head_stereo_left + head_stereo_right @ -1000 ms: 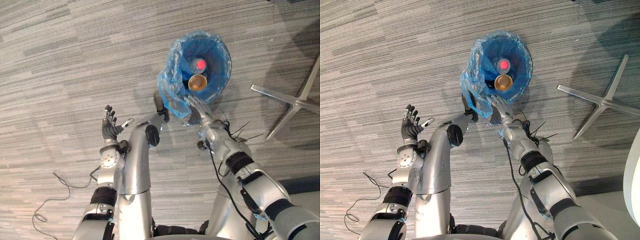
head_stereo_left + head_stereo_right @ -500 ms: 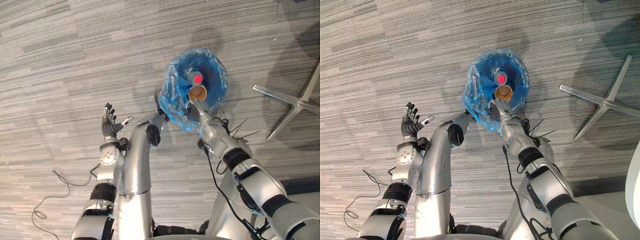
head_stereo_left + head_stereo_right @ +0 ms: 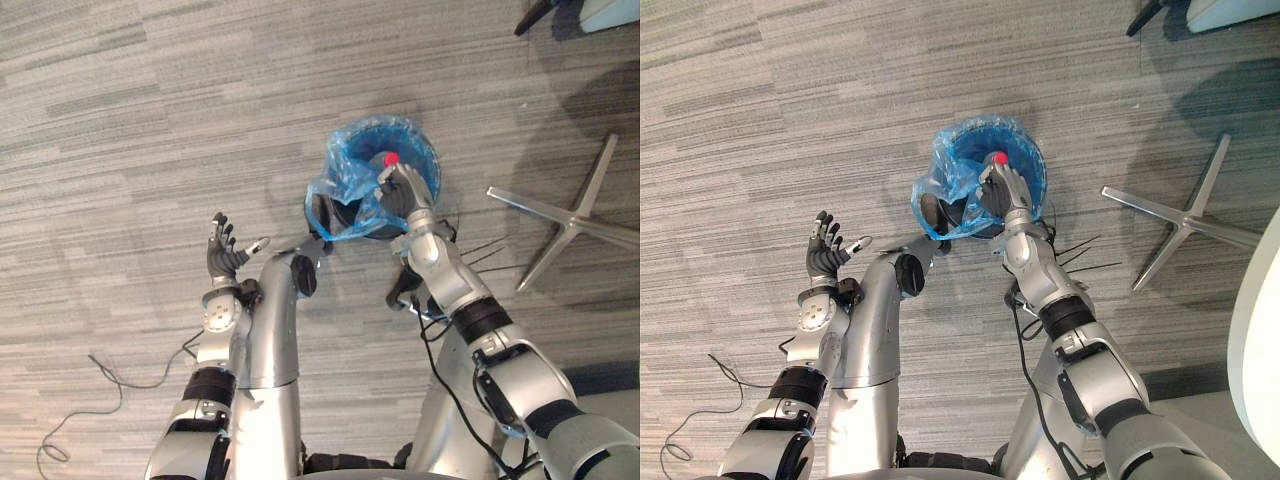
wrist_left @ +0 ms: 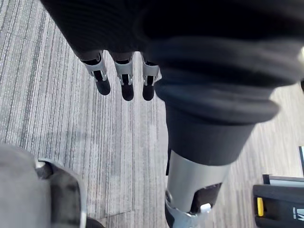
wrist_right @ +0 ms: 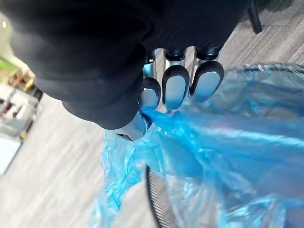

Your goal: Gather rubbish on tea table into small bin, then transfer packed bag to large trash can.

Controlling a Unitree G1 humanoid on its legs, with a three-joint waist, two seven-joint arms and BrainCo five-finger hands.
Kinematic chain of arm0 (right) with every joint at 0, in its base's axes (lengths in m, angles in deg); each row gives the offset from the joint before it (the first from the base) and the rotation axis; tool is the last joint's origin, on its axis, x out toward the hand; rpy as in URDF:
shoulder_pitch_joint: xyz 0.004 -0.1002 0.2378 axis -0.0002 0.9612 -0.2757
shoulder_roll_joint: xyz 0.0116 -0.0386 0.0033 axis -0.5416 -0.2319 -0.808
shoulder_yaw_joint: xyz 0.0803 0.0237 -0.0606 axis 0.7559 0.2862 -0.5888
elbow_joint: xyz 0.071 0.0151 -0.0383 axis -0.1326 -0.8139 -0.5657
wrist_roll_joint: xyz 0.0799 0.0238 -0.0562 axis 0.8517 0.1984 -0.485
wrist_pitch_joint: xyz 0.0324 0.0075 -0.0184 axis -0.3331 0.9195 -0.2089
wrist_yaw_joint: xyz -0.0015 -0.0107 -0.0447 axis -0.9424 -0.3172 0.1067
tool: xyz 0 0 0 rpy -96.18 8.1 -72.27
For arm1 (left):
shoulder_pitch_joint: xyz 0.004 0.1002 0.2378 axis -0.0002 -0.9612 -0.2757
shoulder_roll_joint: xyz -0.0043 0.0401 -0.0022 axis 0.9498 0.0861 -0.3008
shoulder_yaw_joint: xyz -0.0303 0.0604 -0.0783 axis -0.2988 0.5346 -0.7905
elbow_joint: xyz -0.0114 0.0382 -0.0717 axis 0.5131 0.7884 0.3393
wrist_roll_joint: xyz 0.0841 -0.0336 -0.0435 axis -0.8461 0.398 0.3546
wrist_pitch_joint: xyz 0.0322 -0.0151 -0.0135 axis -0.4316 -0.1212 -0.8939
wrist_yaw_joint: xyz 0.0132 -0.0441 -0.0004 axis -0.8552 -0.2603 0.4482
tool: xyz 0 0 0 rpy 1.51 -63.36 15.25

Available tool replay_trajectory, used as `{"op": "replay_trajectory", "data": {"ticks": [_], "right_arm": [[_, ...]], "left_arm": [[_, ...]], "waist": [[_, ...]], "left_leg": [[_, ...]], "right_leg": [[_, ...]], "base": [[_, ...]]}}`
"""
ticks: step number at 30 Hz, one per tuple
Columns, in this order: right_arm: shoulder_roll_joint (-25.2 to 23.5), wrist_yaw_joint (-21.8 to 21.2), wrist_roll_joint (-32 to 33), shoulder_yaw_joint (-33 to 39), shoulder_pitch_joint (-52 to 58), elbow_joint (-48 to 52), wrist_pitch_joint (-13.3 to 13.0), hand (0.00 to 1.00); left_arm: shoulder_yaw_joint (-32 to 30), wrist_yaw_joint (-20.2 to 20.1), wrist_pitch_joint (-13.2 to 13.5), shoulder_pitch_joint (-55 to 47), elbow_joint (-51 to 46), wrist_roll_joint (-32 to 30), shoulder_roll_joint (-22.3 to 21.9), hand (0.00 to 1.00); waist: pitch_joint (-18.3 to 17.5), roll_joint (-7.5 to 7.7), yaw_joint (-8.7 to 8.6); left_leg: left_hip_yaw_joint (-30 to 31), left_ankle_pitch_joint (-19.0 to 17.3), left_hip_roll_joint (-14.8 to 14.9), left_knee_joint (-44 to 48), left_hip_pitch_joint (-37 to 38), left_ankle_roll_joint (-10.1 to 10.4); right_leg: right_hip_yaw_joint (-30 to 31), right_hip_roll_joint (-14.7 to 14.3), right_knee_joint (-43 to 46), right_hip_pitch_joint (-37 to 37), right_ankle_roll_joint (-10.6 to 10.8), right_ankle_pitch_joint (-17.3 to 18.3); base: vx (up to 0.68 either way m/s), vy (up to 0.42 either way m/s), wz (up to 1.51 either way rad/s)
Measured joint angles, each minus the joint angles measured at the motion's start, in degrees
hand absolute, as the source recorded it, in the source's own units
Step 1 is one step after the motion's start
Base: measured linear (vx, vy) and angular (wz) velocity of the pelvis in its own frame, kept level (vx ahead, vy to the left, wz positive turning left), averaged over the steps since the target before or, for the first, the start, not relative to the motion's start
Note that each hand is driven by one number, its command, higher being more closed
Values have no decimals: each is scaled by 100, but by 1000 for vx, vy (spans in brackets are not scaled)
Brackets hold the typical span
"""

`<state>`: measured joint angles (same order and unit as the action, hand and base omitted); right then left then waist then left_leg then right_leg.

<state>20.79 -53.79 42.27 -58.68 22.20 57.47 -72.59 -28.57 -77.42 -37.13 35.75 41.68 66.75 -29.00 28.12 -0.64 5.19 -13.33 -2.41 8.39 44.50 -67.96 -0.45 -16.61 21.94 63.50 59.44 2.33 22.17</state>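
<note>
Noted grey striped carpet floor [image 3: 120, 120] under the whole scene. Found silver star-shaped table base [image 3: 575, 222] lying on that floor off to the right, well apart from the bin. Logged small dark mesh bin [image 3: 325, 212] standing on the floor ahead of both arms, lined with a crinkled blue plastic bag [image 3: 345, 165]; bag film bunched and rumpled along the near side, with the mesh wall showing through it in the right wrist view. Observed right hand [image 3: 400, 195] placed over the near rim of the bin, fingers [image 5: 175, 88] curled and clamped with the thumb on a fold of the blue bag, film pinched tight between them. Recorded left hand [image 3: 222, 250] raised over bare floor to the left, well apart from bin and bag, fingers [image 4: 126, 80] straight and spread, holding nothing. Spotted small round red bottle cap [image 3: 391, 158] inside the bag, just beyond the right hand; could not make out the rest of the contents.
</note>
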Motion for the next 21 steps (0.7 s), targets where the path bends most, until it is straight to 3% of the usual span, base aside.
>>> {"op": "replay_trajectory", "data": {"ticks": [3, 7, 8, 13, 18, 21], "right_arm": [[-308, -264, 1192, 102, 572, 431, -136, 100], [-732, -696, 2635, 21, 1379, 1210, -472, 100], [-819, -878, 3063, -71, 1596, 1392, -601, 100], [-916, -1312, 3783, -345, 2046, 1549, -782, 100], [-849, -1590, 4057, -344, 2216, 1551, -801, 100], [-809, -1672, 4052, -334, 2215, 1734, -838, 100]], "left_arm": [[57, -109, -48, -336, -73, -7, -116, 0], [151, -185, -47, -907, -221, -12, -91, 0], [211, -250, -47, -1070, -219, -12, -46, 0], [532, -409, -43, -1637, -75, -134, 224, 0], [664, -509, -37, -2193, -58, -237, 329, 0], [666, -606, -2, -2355, -187, -241, 375, 0]], "waist": [[-50, 97, -43], [-94, 174, -122], [-135, 246, -128], [-457, 342, -127], [-827, 332, -128], [-1017, 317, -125]], "left_leg": [[-22, 220, -110, -609, 853, -59], [-95, 450, -164, -1575, 2266, -12], [-115, 532, -234, -1914, 2702, 83], [-98, 970, -390, -3254, 4066, 283], [-242, 1183, -429, -3904, 4995, 142], [-326, 1176, -443, -3971, 5141, 127]], "right_leg": [[-128, -64, -517, -827, 26, -106], [-360, -266, -1523, -2232, 49, -363], [-341, -316, -1794, -2589, 84, -425], [-317, -662, -2924, -3729, 149, -731], [-92, -882, -3644, -4441, 230, -1026], [109, -966, -3768, -4523, 251, -1105]], "base": [[-49, -120, 5], [11, -129, -6], [42, -113, -12], [90, -95, -13], [103, -60, -31], [83, -31, -34]]}}
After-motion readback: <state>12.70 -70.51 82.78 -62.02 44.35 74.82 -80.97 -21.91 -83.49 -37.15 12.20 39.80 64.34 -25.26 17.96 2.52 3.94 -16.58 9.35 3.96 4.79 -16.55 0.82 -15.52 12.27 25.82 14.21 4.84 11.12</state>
